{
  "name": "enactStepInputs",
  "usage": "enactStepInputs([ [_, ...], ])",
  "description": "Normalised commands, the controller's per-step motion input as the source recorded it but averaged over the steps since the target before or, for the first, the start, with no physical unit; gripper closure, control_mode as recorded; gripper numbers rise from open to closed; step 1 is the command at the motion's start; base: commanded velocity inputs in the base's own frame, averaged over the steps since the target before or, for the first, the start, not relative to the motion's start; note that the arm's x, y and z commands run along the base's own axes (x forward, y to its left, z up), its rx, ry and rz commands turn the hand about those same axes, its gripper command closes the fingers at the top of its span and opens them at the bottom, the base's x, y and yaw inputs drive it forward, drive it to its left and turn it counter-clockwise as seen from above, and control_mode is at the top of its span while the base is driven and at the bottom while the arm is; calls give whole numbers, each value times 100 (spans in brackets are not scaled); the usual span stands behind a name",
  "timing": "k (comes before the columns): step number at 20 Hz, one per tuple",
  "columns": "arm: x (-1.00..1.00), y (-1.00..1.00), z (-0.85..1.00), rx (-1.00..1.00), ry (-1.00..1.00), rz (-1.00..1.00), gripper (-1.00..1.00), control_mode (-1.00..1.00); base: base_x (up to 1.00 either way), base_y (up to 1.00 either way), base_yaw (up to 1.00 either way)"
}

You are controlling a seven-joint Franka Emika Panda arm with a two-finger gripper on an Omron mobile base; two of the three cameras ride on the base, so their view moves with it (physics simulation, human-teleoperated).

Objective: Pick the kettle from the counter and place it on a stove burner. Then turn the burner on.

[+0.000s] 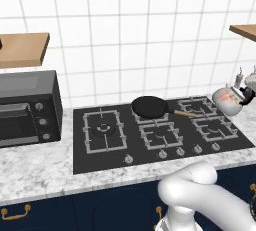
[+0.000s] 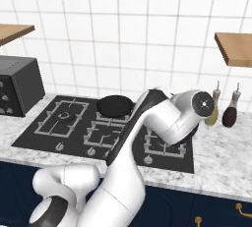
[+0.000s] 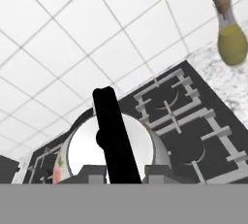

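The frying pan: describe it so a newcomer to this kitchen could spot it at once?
Find the black glass cooktop set in the marbled counter, right of the black oven. The frying pan sits on the grates at its back middle. It is flat, round and black with a handle pointing right, unlike the rounded, glossy white kettle at the cooktop's far right.

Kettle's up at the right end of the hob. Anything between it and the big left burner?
Yes: the frying pan sits on the back middle grate, between the kettle and the largest burner, handle pointing toward the kettle. The front middle grate looks bare; passing there probably avoids it.
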Motion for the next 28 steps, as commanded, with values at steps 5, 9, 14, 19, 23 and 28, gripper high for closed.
enactStepInputs([
  [5,0,100,9,0,0,0,100,-100,0,0,0],
  [9,-1,100,0,0,0,0,100,-100,0,0,0],
  [14,0,100,15,2,4,0,100,-100,0,0,0],
  [19,0,100,11,3,14,0,100,-100,0,0,0],
  [23,1,100,3,1,20,0,100,-100,0,0,0],
  [28,1,100,-2,0,12,0,100,-100,0,0,0],
])
